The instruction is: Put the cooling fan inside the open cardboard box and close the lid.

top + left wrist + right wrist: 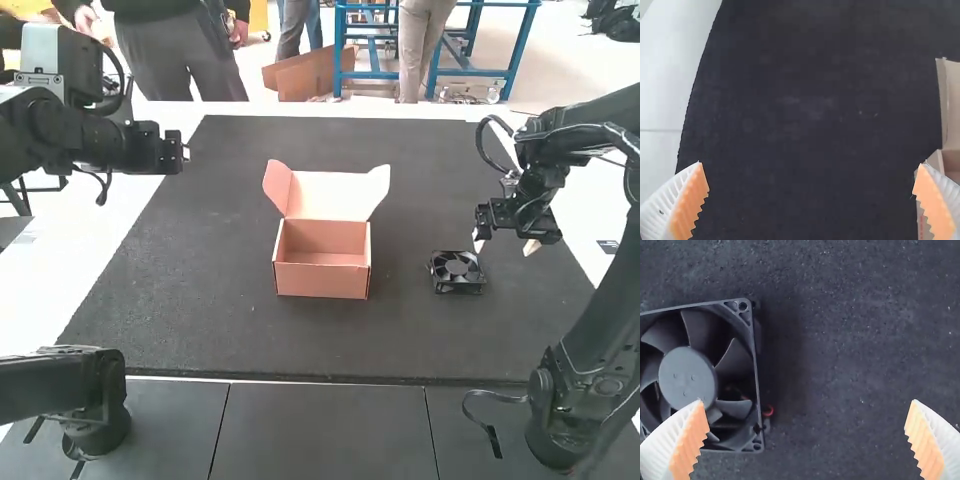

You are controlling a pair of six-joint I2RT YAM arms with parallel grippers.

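Observation:
A black square cooling fan (pixel 458 271) lies flat on the dark mat, to the right of an open cardboard box (pixel 322 258) whose lid stands up at the back. My right gripper (pixel 512 236) hovers just right of and above the fan, open. In the right wrist view the fan (pixel 700 380) lies by one white ribbed finger (pixel 677 442), with bare mat between the two fingers. My left gripper (pixel 180 152) is at the mat's far left, well away from the box, open. In the left wrist view its orange pads (pixel 689 200) frame bare mat, with a box edge (pixel 947 105) to one side.
The black mat (pixel 200 270) covers most of the white table. Its left third and the strip in front of the box hold nothing. The arm bases stand at the near corners.

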